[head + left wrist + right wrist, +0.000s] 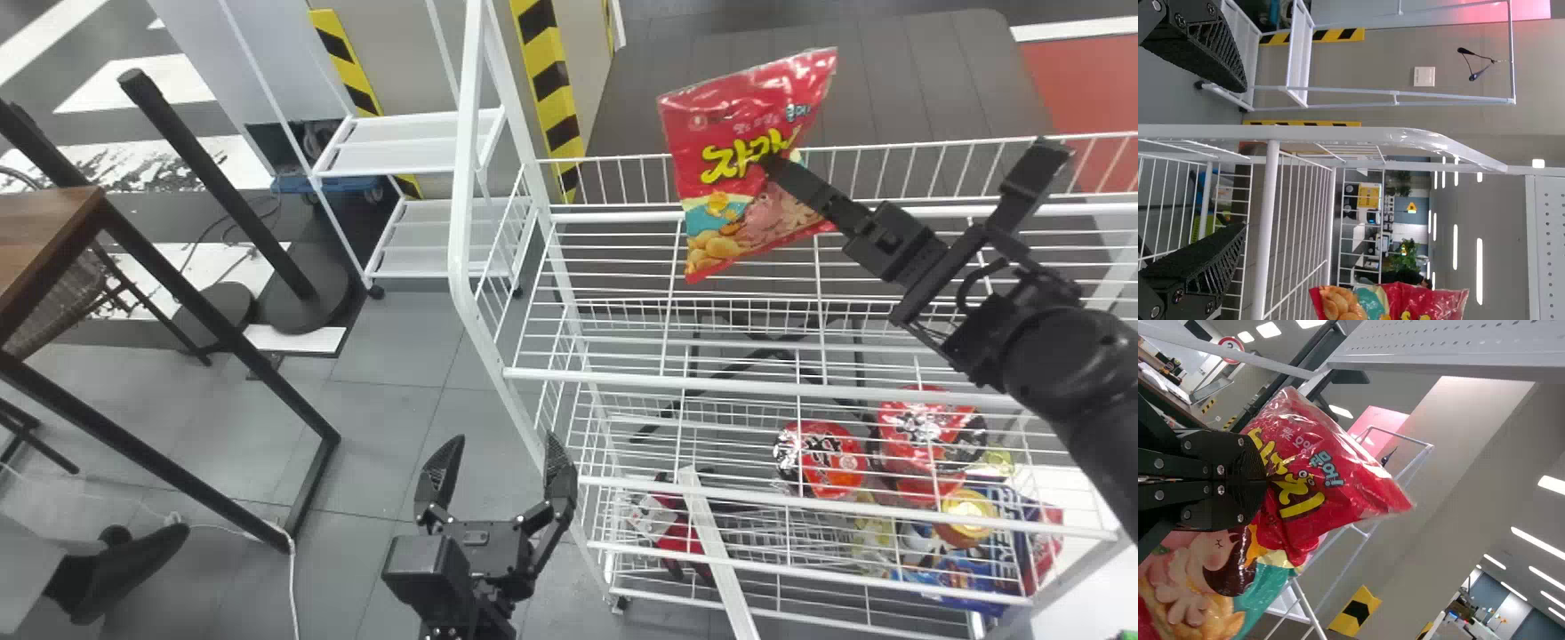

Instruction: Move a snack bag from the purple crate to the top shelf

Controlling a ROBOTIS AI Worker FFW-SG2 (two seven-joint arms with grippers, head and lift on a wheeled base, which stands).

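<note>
One red snack bag (725, 200), high at the white wire rack (569, 377); pinched mid-packet by the right gripper (775, 169), presumably so its base hangs free for shelving. One left gripper (506, 446) (apparently spare), fingers spread, rackside.

A white wire rack (462, 222) stands on the grey tiled floor (391, 356), with a tall frame at its left end. The top shelf (605, 379) is an open grid of wires, edged at its far side by a low rail (622, 182). Through the grids, lower down, goods lie toward the right: a red pack (822, 460), a larger red pack (925, 440) just right of it, and an orange tub (967, 518) with a blue pack (965, 569) nearer. Farther left is a red-and-white pack (658, 518), near a slanting white strip (720, 556). I cannot tell which lower shelf holds each.
</note>
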